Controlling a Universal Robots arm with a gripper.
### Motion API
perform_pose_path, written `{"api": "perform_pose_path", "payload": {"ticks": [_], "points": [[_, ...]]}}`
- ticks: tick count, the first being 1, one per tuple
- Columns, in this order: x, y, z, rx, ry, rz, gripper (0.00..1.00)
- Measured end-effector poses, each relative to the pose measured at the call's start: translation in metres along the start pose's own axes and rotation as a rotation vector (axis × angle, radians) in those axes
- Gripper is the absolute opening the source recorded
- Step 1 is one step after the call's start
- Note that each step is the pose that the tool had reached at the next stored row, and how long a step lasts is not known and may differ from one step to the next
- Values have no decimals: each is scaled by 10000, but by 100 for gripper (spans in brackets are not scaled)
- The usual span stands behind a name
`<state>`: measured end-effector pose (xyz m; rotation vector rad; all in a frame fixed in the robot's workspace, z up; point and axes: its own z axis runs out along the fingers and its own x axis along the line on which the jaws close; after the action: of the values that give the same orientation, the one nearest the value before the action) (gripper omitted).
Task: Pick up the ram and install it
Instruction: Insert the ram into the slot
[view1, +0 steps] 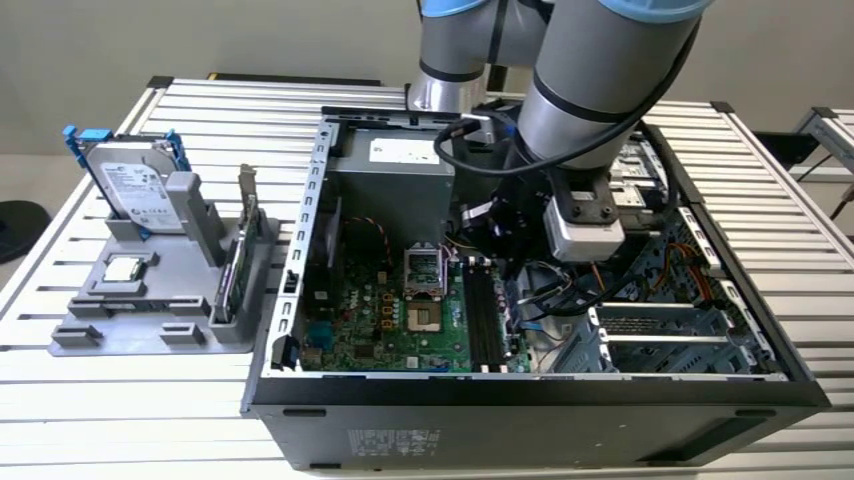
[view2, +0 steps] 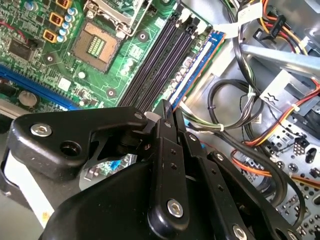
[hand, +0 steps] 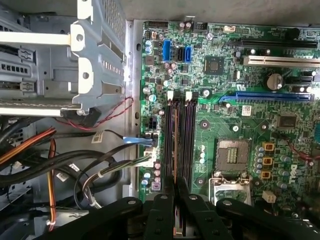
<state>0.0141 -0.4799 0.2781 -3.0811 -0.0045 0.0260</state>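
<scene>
The ram (hand: 175, 150) is a thin dark stick seen edge-on, standing lengthwise along the black memory slots (hand: 188, 135) of the green motherboard (hand: 250, 125). In the second wrist view, the ram (view2: 197, 62) shows a blue and white edge beside the slots (view2: 160, 60). My gripper (hand: 175, 184) is shut on the ram's near end, with one black finger on each side. The fingertips of the gripper (view2: 166, 107) meet just over the slots. I cannot tell whether the ram is pressed fully into its slot. In the exterior view the arm's wrist (view1: 581, 215) hangs inside the open case over the slots (view1: 483, 320).
The processor socket (hand: 231, 155) lies beside the slots. Bundled cables (hand: 75, 165) and a metal drive cage (hand: 95, 60) crowd the other side. At the exterior view's left, a grey holder (view1: 147, 320) carries a hard drive (view1: 134, 185) and a card (view1: 234, 270).
</scene>
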Motion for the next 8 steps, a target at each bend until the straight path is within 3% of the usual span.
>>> {"api": "perform_pose_path", "payload": {"ticks": [8], "points": [[4,-22,24,-3,-1,1,0]]}}
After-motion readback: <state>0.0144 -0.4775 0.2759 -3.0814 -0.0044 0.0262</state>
